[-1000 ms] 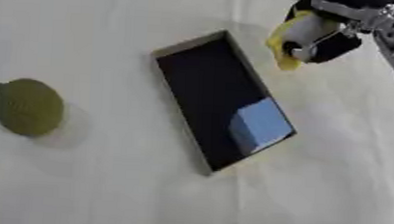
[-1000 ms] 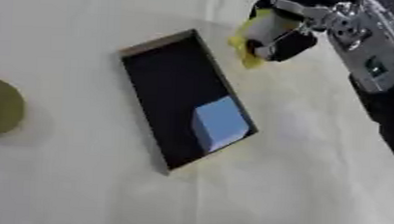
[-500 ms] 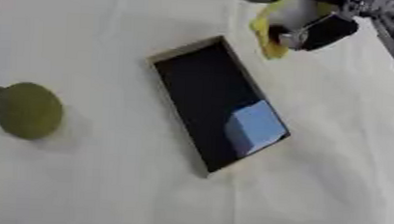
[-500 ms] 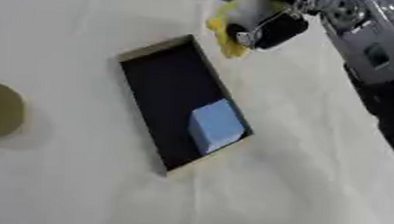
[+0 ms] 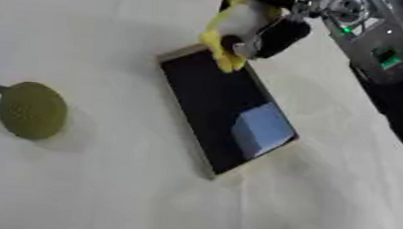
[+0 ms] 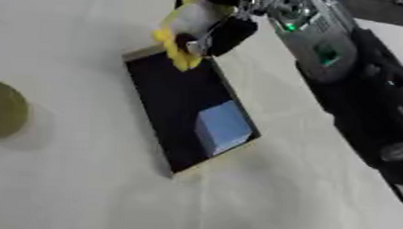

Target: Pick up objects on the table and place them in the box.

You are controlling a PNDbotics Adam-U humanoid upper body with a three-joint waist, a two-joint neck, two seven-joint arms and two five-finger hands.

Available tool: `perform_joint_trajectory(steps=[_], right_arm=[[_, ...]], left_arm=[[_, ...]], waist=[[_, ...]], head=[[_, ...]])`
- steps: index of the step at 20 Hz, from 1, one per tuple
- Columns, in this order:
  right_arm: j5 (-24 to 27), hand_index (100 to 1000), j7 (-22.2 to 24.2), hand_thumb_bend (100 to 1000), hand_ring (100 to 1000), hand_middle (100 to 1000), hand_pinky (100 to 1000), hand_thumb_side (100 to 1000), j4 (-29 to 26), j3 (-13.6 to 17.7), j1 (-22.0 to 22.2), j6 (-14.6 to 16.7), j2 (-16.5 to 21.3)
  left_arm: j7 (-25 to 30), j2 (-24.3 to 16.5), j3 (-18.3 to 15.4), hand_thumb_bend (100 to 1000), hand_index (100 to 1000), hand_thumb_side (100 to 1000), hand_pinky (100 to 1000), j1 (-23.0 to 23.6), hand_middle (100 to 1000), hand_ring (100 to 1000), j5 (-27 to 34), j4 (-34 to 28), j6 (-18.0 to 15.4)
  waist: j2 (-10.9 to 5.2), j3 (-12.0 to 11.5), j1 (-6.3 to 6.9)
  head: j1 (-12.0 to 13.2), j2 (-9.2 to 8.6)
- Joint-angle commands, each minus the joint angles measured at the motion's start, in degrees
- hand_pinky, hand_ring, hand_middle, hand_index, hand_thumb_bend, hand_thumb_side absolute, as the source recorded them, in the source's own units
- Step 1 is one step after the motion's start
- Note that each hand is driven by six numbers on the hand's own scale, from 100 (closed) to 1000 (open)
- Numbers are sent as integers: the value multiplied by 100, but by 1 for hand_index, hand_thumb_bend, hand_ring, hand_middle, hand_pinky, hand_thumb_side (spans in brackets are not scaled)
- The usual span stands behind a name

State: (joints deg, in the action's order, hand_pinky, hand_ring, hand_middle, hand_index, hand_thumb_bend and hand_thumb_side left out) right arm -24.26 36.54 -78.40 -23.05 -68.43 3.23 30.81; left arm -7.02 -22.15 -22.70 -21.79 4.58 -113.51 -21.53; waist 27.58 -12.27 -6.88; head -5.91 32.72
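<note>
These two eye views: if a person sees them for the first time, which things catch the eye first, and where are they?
The dark box lies askew in the middle of the pale table, with a light blue block inside near its lower end. Above its upper end the right hand holds a yellow object. A round green object sits alone at the left edge.

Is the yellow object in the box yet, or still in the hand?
Not in: the right hand is curled round the yellow object, held over the box's far end.
</note>
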Motion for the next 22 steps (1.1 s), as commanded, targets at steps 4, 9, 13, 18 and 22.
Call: perform_joint_trajectory(steps=[4,9,13,18,22], right_arm=[[-152,642,98,100,674,439,789,187,294,17,-142,136,-159],[-307,805,237,100,798,598,829,192,445,70,-164,312,-205],[-563,883,248,100,896,737,889,210,507,86,-146,470,-189],[-799,927,389,141,940,787,936,285,482,68,-128,742,-156],[-687,948,580,115,948,802,951,252,458,93,-109,870,-140]], left_arm=[[13,-83,2,100,862,620,942,-86,679,880,65,-108,14],[31,-77,-2,100,862,619,943,-85,679,880,75,-108,21],[39,-74,-4,100,862,619,943,-74,679,881,77,-108,26],[41,-72,-5,100,862,619,943,-68,680,881,77,-108,31],[49,-66,-4,100,863,620,944,-64,680,882,80,-108,44]], waist=[[-131,-57,21],[-119,-54,21],[-120,-40,32],[-125,-25,44],[-134,-15,46]], head=[[-58,-11],[-64,2],[-65,-2],[-60,6],[-47,14]])
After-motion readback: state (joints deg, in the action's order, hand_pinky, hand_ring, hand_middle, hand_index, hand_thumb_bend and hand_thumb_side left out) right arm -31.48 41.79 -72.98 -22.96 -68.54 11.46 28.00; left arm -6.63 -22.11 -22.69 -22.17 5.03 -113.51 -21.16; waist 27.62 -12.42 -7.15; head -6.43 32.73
